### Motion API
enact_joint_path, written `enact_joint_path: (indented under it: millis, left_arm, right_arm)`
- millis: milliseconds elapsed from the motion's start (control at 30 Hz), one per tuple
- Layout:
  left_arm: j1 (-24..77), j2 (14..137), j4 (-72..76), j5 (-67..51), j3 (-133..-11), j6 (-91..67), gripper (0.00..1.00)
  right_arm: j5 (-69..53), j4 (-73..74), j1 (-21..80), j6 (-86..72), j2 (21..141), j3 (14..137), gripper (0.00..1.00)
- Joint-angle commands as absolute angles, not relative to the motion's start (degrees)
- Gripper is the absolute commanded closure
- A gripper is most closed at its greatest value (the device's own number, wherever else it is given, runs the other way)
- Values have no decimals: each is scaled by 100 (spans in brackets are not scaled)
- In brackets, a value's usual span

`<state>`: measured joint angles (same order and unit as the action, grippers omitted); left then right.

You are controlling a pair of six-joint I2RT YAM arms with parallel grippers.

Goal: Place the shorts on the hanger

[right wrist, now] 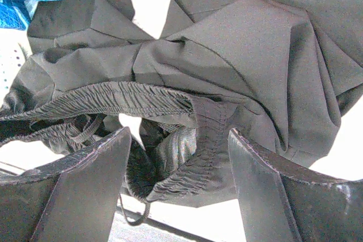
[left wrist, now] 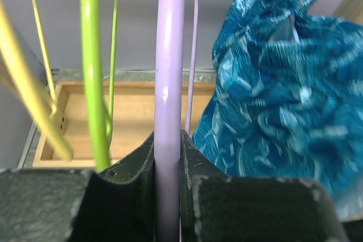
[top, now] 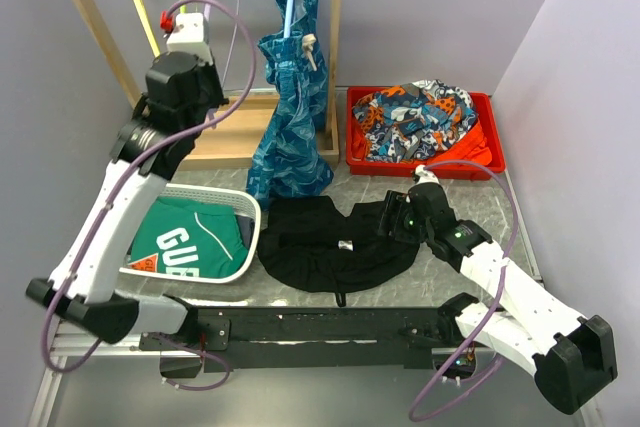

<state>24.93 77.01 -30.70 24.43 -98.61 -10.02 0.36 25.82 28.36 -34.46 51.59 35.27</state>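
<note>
shorts black, crumpled, elastic waistband bunched, right tool wide over them, left tool gripping lavender hanger

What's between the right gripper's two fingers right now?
The shorts: their elastic waistband bunches between the fingers of the open right gripper, per the right wrist view.

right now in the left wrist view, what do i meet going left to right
yellow hanger → lime-green hanger → lavender hanger → teal-blue patterned garment
</note>
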Motion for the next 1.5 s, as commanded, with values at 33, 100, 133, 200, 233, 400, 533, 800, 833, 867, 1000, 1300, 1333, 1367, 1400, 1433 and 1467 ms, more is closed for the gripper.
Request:
enact_joint_path:
  millis: [33,100,133,200,233,400,533,800,833,867,1000,1300,1333,1367,1400,1433,1467]
  left_arm:
    - [2637,6909,-3172,2312,-9511,-1353,99]
    - [2681,6654,-3382,2294,-9440,-1537,99]
    - [2698,6566,-3462,2268,-9361,-1599,99]
    - [2725,6233,-3577,2180,-9238,-1766,99]
    - [2733,6110,-3603,2058,-9089,-1810,99]
    - [2742,5283,-3814,1626,-8824,-2030,99]
    - [2751,4738,-3867,1048,-8789,-2065,99]
    - [2908,3771,-3797,-428,-8377,-2030,99]
    - [3005,3666,-3788,-605,-8332,-2030,99]
    - [3215,3639,-3788,-676,-8297,-2039,99]
    - [3945,3630,-4025,-668,-8069,-2057,99]
    - [4579,3656,-4455,-958,-7191,-2355,99]
    - [4579,3595,-4500,-941,-7059,-2399,99]
    - [4579,3543,-4509,-967,-6918,-2469,99]
    - [4579,3498,-4483,-1115,-6612,-2513,99]
    - [4588,3411,-4474,-1177,-6470,-2566,99]
    - [4579,3384,-4508,-1247,-6356,-2627,99]
  right_arm:
    - [26,2417,2865,-3410,5089,3524,24]
    - [35,2452,2856,-3419,5054,3551,24]
    - [53,2478,2856,-3428,5036,3559,24]
    - [105,2513,2857,-3445,4993,3577,24]
    - [114,2531,2856,-3454,4975,3577,24]
    - [254,2645,2856,-3507,4834,3612,24]
    - [430,2795,2865,-3612,4711,3665,24]
    - [633,2856,2865,-4095,3965,3288,24]
    - [659,2883,2857,-4131,3903,3252,24]
    - [755,2909,2856,-4174,3841,3208,24]
    - [932,2988,2865,-4385,3552,2963,25]
    - [896,2523,2918,-4632,3823,2698,29]
    - [975,2505,2979,-4649,3849,2707,29]
    - [1028,2505,3014,-4702,3850,2707,29]
    - [1089,2514,3058,-4728,3824,2707,30]
    - [1186,2522,3137,-4755,3815,2698,30]
    - [1230,2522,3155,-4790,3788,2690,30]
